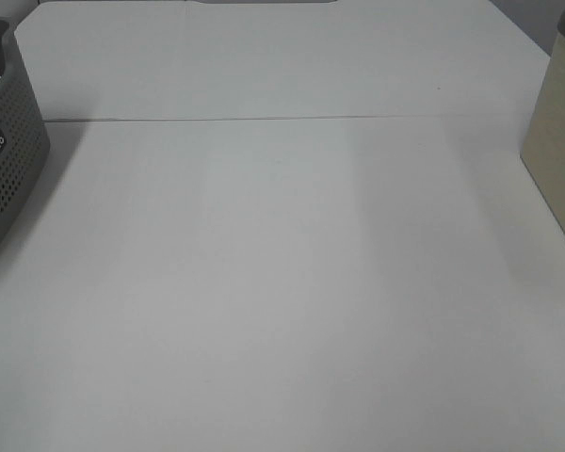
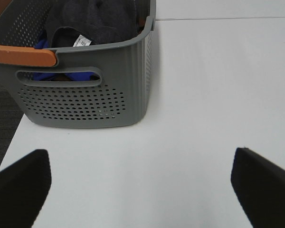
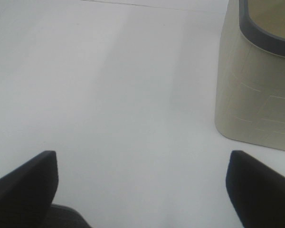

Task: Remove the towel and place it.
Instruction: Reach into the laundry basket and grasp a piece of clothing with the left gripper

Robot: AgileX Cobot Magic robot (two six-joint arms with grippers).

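Your left gripper (image 2: 140,154) is wide open and holds nothing. Your right gripper (image 3: 141,154) is wide open and empty too. The dark towel (image 2: 92,21) lies bunched up inside the grey basket (image 2: 85,95), near your left gripper.

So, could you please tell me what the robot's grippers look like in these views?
Only the fingers show. The left gripper has two plain black fingers with blunt, angled ends; the right gripper looks the same. No cables, markings or arm links are visible.
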